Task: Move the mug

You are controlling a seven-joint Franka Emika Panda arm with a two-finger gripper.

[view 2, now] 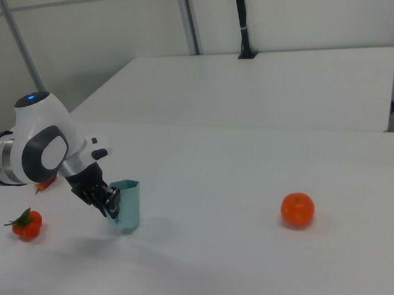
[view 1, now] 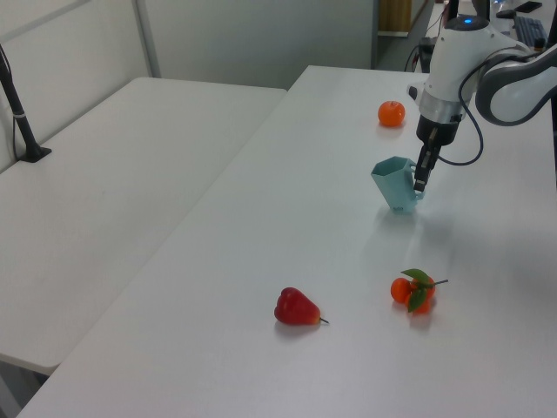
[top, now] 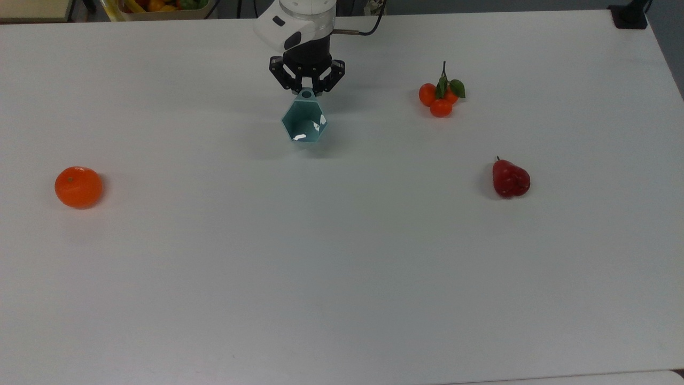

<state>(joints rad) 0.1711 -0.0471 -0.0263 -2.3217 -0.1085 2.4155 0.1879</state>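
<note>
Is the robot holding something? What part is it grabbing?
Yes, the gripper holds the mug by its small handle tab.

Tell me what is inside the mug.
Nothing shows inside the mug: the top view looks into its open mouth at bare teal walls with light glints. The gripper holds its handle tab.

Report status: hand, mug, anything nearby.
Hand shut on mug handle. Mug tilted at table. Orange, tangerines, red fruit all well apart.
</note>
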